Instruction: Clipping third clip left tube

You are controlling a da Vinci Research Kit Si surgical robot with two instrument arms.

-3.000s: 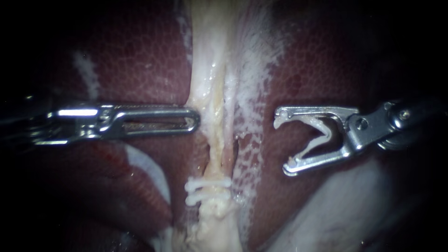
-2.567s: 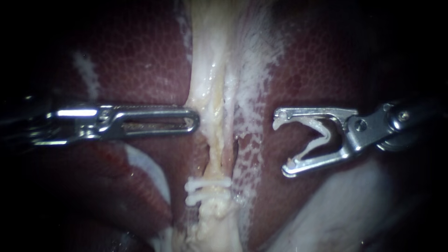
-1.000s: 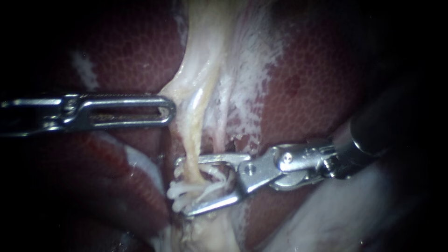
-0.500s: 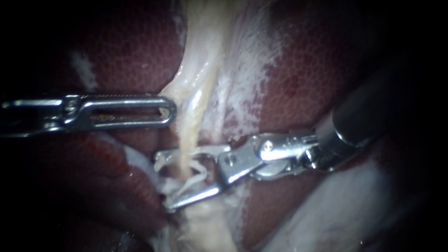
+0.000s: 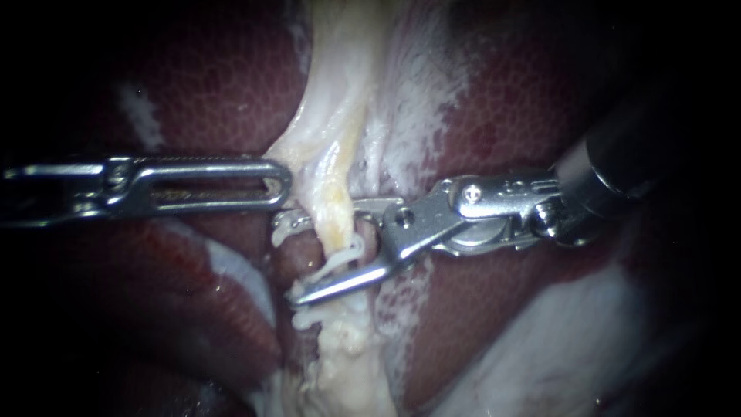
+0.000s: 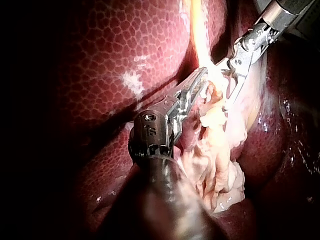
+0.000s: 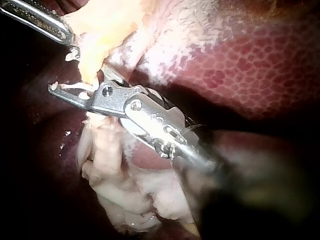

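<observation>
Jaws of my right instrument (image 5: pixel 289 262) stand wide at mid-frame, holding a white clip (image 5: pixel 340 259) around the tube (image 5: pixel 336 202). My left instrument (image 5: pixel 279 184), jaws together, seems to pinch the tube's edge. Squeeze slowly, clear of the lower clips (image 5: pixel 312 316).

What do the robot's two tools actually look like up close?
Both are bright silver metal tips on thin, dark shafts. The left instrument has a long, flat end effector with a rounded tip, a narrow slot down its middle and fine teeth along one edge. The right instrument has shorter, angular jaws that fork from a pinned hinge with small round rivets.
</observation>
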